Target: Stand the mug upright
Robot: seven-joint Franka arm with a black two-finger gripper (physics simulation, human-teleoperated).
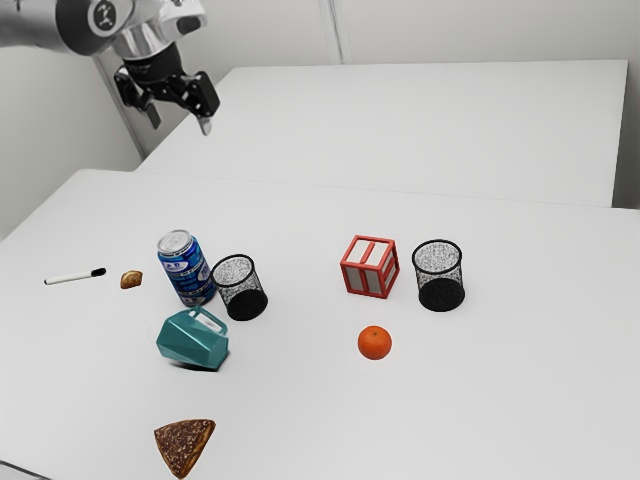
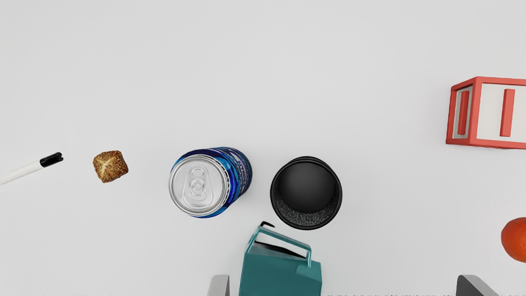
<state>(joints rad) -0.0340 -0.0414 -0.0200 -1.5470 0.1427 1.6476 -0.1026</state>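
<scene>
- The black two-finger gripper (image 1: 179,122) is wide open and holds nothing.
- The teal, flat-sided mug (image 1: 192,342) lies tipped over, well below the gripper, handle up.
- A blue metal can (image 1: 188,270) stands below the gripper too.

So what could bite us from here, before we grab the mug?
Tight clearance: the can and the mesh cup stand close by on the mug's handle side, so an open finger coming down or the mug swinging upright could knock either one.

Awkward grasp: the mug lies on its side with its handle uppermost, and its body is faceted, so the end effector might catch the handle or let the mug twist.
</scene>
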